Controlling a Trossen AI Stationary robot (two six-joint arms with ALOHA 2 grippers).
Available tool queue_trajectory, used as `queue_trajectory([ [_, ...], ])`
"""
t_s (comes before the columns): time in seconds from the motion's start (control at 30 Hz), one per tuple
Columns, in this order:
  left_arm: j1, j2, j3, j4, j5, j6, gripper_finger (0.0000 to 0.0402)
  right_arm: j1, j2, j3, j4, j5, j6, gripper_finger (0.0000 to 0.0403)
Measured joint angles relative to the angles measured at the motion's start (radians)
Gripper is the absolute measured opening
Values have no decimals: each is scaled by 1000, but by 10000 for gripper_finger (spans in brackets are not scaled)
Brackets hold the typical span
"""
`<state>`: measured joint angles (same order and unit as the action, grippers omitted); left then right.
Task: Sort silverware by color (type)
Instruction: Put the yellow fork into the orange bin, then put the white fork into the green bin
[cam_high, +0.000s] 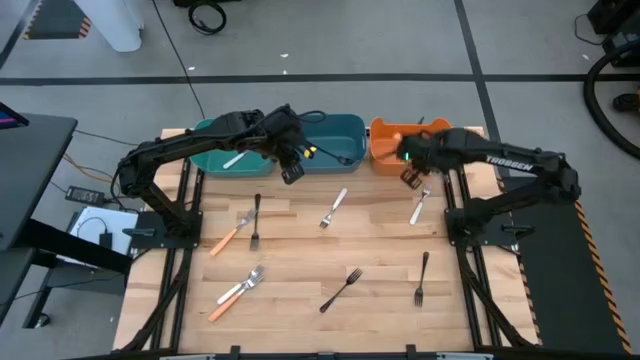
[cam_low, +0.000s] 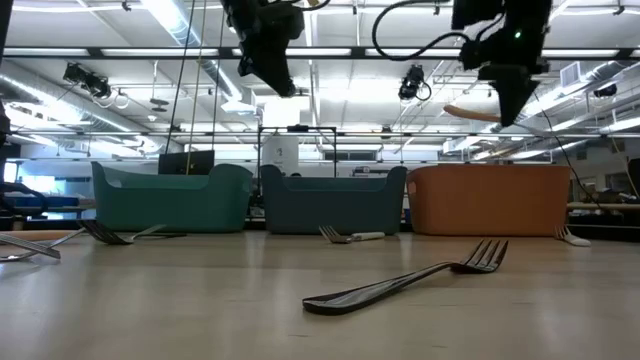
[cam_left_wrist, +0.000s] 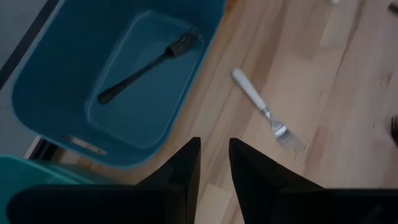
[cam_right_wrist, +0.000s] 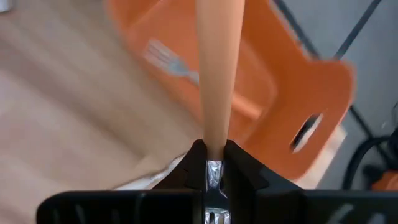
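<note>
My right gripper (cam_right_wrist: 214, 163) hangs beside the orange bin (cam_high: 392, 140), high above the table, shut on an orange-handled piece (cam_low: 470, 112). My left gripper (cam_left_wrist: 214, 163) hovers over the near rim of the blue bin (cam_high: 335, 135); its fingers stand slightly apart with nothing between them. A black fork (cam_left_wrist: 146, 62) lies flat on the blue bin's floor. A white-handled fork (cam_left_wrist: 261, 106) lies on the table just in front of that bin. An orange-handled fork (cam_right_wrist: 168, 59) rests inside the orange bin. A white piece (cam_high: 235, 160) lies in the teal bin (cam_high: 215, 155). My right gripper pinches the orange-handled piece between its two fingers at the neck (cam_right_wrist: 214, 169), where the silver metal meets the handle. The orange handle (cam_right_wrist: 217, 68) sticks out forward beyond the fingertips. The piece is lifted clear of the table, roughly level in the low view.
Loose silverware lies on the wooden table: an orange-handled fork (cam_high: 230, 240) beside a black one (cam_high: 256, 220), an orange and a white piece (cam_high: 238, 290), two black forks (cam_high: 342, 290) (cam_high: 421, 278) and a white one (cam_high: 420, 205). The three bins line the far edge.
</note>
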<state>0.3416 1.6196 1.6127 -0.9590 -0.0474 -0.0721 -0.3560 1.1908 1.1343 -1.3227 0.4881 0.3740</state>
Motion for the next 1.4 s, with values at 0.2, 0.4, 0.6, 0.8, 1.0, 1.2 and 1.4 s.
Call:
queue_trajectory([
  [0.2,-3,0,0,35,1,-29,94,-251,5,0,228,-19,-455,38],
  [0.4,5,0,0,40,0,-108,94,-435,45,0,325,-172,-748,39],
  [0.6,9,0,0,39,-11,-244,94,-520,136,0,378,-167,-900,58],
  [0.8,9,0,0,38,-11,-285,94,-525,165,0,398,-187,-931,84],
  [1.0,14,1,0,36,-24,-285,94,-510,164,0,408,-144,-901,95],
  [1.2,20,1,0,-54,-41,-376,94,-501,164,35,433,4,-834,94],
  [1.4,-10,5,0,-140,-44,-542,94,-501,164,111,473,-3,-743,95],
])
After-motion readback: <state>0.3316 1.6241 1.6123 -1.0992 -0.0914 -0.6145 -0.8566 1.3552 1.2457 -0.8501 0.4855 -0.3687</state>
